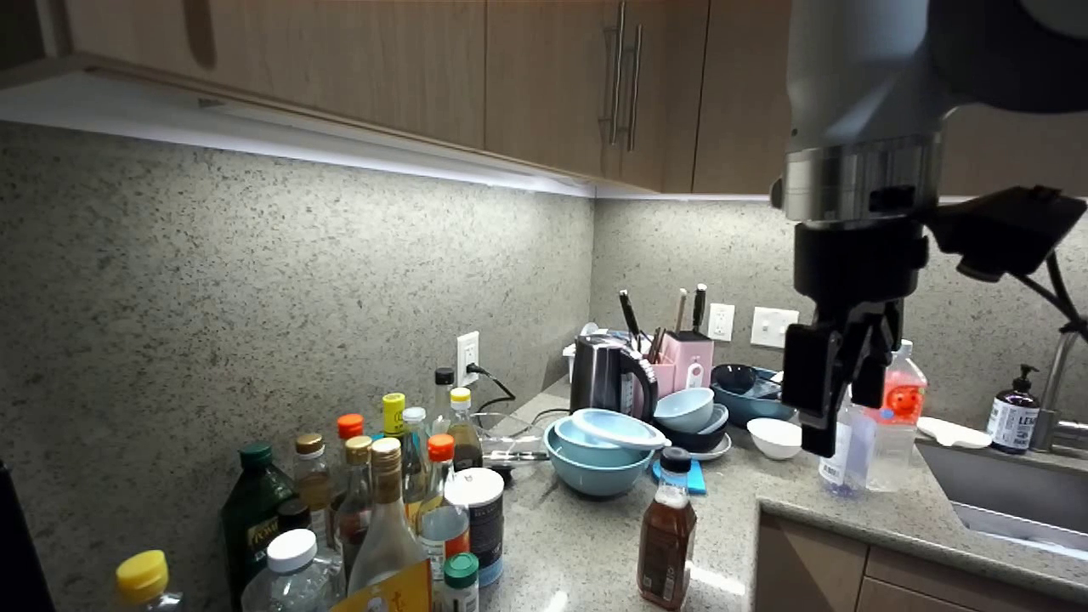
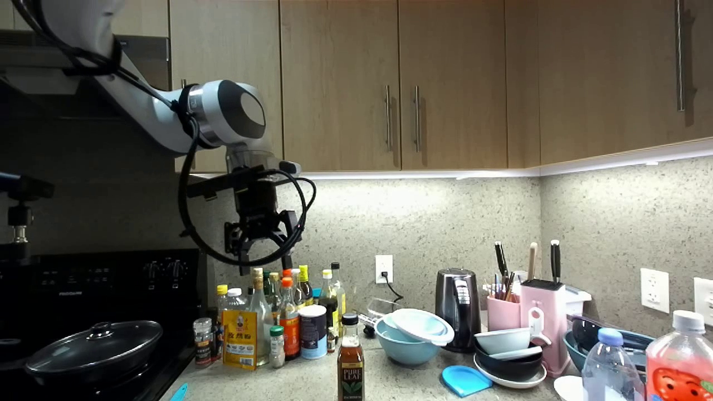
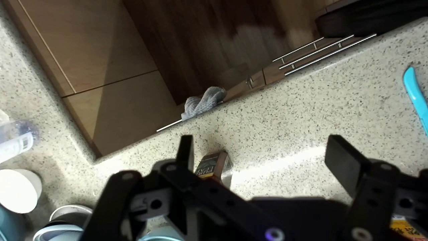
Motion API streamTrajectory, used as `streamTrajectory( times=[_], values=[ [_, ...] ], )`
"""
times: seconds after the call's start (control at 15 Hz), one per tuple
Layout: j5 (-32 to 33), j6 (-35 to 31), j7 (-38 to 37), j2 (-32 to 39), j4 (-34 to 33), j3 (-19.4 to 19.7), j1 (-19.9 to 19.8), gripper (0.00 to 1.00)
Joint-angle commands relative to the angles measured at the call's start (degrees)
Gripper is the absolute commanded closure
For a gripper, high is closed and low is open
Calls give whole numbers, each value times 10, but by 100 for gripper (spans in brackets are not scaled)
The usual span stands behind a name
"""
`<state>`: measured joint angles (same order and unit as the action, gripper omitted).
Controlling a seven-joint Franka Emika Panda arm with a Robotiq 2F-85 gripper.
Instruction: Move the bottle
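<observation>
A reddish-brown tea bottle with a black cap and dark label stands upright on the counter in both exterior views point(image 1: 667, 544) point(image 2: 351, 367). In the wrist view the tea bottle point(image 3: 212, 164) lies beyond my left-hand finger, which hides its upper part. My gripper is open and empty, high above the counter, in both exterior views point(image 1: 843, 416) point(image 2: 265, 268). Its fingers also stand wide apart in the wrist view point(image 3: 262, 147). Several bottles with red-orange caps point(image 1: 441, 448) stand grouped by the wall. I cannot make out a slim dark brown bottle with a red cap.
Stacked blue bowls point(image 1: 595, 463) point(image 2: 406, 351), a kettle point(image 2: 458, 312) and a pink knife block point(image 2: 543, 323) stand along the back. A clear bottle with red-orange label point(image 1: 897, 416) stands near the sink point(image 1: 1003, 476). A lidded pan point(image 2: 97, 351) sits on the stove. A teal utensil point(image 3: 416, 95) lies on the counter.
</observation>
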<state>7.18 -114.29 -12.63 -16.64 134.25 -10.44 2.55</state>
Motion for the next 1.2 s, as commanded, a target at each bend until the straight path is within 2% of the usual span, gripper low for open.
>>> streamTrajectory(
  times=[0.0, 0.13, 0.2, 0.6, 1.13],
  values=[
    [-1, -8, 37, 58, -37, 15, 9, 0],
    [4, 4, 51, 86, -57, 20, 8, 0],
    [2, -1, 28, 59, -35, 18, 11, 0],
    [1, -1, 30, 70, -42, 21, 14, 0],
    [-8, -63, 64, 181, -121, 33, 15, 0]
  ],
)
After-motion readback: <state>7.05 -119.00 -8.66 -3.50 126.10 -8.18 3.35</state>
